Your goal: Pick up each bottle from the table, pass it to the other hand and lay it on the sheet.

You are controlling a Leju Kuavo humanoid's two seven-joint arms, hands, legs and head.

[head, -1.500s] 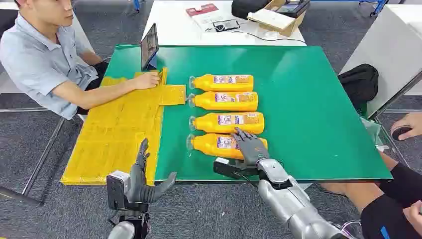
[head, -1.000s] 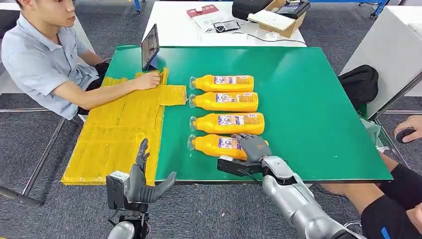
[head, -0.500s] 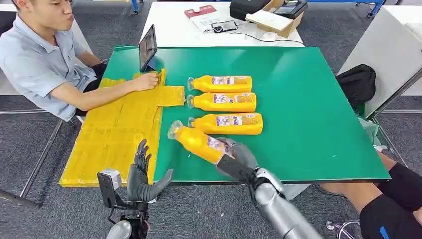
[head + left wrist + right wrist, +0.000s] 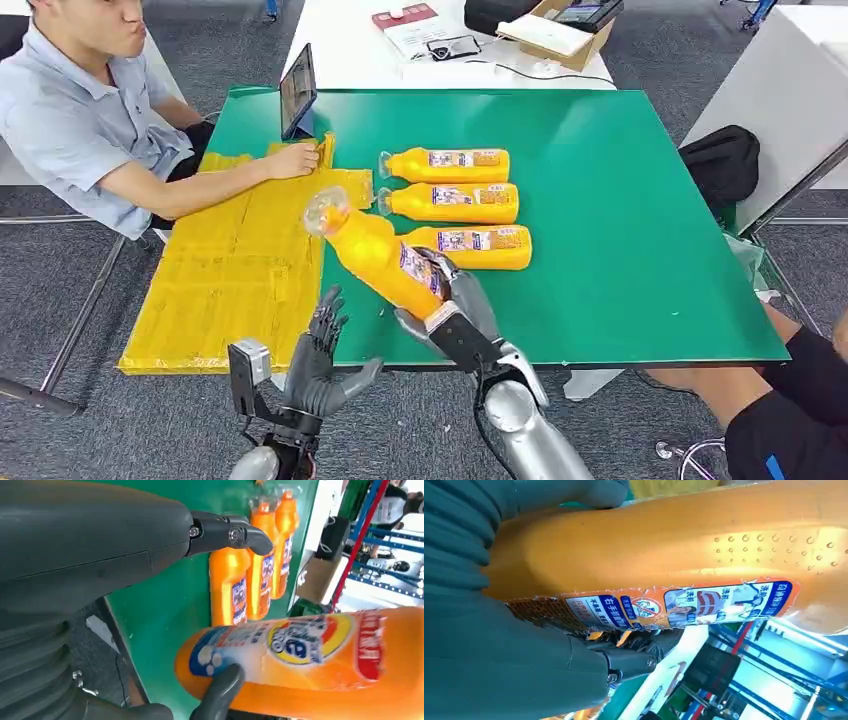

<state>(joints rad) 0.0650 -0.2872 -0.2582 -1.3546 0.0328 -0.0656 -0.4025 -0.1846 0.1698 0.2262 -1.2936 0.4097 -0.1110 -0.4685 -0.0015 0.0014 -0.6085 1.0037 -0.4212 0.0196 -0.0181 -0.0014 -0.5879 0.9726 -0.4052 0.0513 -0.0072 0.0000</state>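
Observation:
My right hand [image 4: 452, 305] grips the lower end of an orange bottle [image 4: 377, 256] and holds it above the table's front edge, tilted, with its cap up and to the left. The right wrist view shows the bottle's labelled side [image 4: 674, 555] up close. My left hand [image 4: 325, 367] is open with fingers spread, just below the front edge and left of the bottle. In the left wrist view the held bottle [image 4: 310, 655] hangs close in front of that hand. Three more orange bottles [image 4: 450, 202] lie in a row on the green table [image 4: 620, 250]. The yellow sheet [image 4: 235, 270] lies at the left.
A person sits at the left with a hand [image 4: 292, 160] resting on the sheet's far end. A tablet [image 4: 299, 93] stands at the table's far left corner. A black bag [image 4: 720, 165] and another person's leg [image 4: 790, 400] are on the right.
My right hand closed on the nearest bottle, lifted it off the table and swung it left with the cap tipping up. My left hand moved slightly toward it.

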